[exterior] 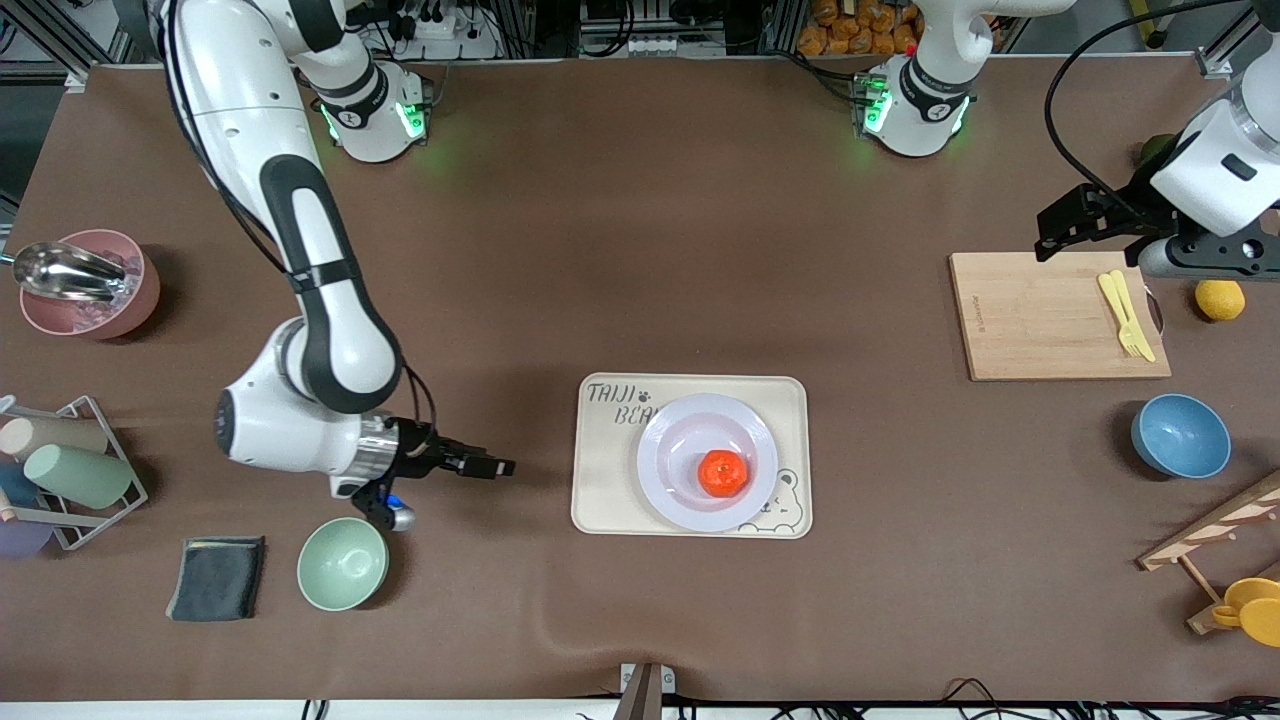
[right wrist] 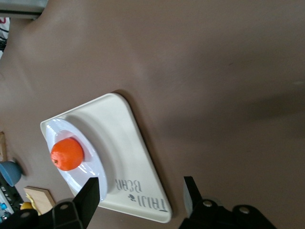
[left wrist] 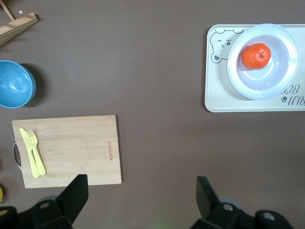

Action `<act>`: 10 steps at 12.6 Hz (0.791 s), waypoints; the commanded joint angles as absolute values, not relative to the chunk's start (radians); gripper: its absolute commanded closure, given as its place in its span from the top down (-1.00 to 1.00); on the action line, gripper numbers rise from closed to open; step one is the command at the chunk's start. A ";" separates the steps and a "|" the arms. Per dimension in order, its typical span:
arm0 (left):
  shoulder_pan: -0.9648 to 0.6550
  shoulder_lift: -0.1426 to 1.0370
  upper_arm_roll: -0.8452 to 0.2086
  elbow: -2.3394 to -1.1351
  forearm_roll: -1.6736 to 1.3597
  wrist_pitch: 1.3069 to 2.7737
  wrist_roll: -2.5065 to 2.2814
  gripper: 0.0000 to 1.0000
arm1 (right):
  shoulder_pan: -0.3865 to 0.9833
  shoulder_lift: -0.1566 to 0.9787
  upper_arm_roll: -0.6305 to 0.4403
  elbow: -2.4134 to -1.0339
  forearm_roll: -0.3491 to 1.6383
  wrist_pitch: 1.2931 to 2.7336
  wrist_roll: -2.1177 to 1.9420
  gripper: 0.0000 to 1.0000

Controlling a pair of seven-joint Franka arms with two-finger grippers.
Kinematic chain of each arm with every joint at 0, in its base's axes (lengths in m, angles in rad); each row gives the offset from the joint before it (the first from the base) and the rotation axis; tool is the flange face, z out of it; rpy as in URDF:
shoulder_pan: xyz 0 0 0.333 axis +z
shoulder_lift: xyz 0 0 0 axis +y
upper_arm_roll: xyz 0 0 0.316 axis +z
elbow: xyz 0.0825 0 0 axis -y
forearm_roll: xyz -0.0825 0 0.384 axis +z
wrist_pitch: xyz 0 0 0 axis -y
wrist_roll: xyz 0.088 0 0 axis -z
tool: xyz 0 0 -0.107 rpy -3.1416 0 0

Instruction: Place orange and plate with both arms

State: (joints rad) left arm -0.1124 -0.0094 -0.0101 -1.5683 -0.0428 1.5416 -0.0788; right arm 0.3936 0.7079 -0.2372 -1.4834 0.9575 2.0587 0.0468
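Note:
The orange (exterior: 723,473) lies in the middle of the pale lavender-white plate (exterior: 668,448), and the plate stands on the cream bear-print tray (exterior: 604,490) at mid-table. Orange (left wrist: 256,56), plate (left wrist: 286,71) and tray (left wrist: 217,93) also show in the left wrist view, and orange (right wrist: 67,154), plate (right wrist: 88,157) and tray (right wrist: 126,143) in the right wrist view. My right gripper (exterior: 495,466) is open and empty, low beside the tray toward the right arm's end. My left gripper (exterior: 1060,222) is open and empty, above the table by the wooden cutting board (exterior: 1050,315).
A yellow fork and knife (exterior: 1126,314) lie on the board, a yellow fruit (exterior: 1220,299) beside it. A blue bowl (exterior: 1180,435), a mint green bowl (exterior: 342,563), a dark cloth (exterior: 217,577), a cup rack (exterior: 70,470) and a pink bowl with a scoop (exterior: 85,283) stand around.

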 commanded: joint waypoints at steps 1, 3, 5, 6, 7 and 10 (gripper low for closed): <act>-0.109 -0.011 -0.009 -1.566 -0.057 1.546 -0.092 1.00 | 0.376 0.669 -0.331 -1.493 0.930 1.923 -0.018 0.87; -0.109 -0.009 -0.009 -1.566 -0.057 1.548 -0.094 1.00 | 0.335 0.670 -0.391 -1.448 0.893 1.792 -0.130 1.00; -0.110 -0.011 -0.009 -1.568 -0.057 1.548 -0.095 1.00 | 0.270 0.663 -0.390 -1.448 0.839 1.778 -0.245 1.00; -0.110 -0.011 -0.009 -1.568 -0.057 1.548 -0.095 1.00 | 0.244 0.647 -0.391 -1.445 0.804 1.770 -0.300 1.00; -0.109 -0.009 -0.009 -1.568 -0.057 1.548 -0.095 1.00 | 0.220 0.626 -0.391 -1.443 0.764 1.770 -0.337 1.00; -0.109 -0.009 -0.009 -1.568 -0.055 1.549 -0.095 1.00 | 0.112 0.528 -0.303 -1.425 0.587 1.717 -0.345 1.00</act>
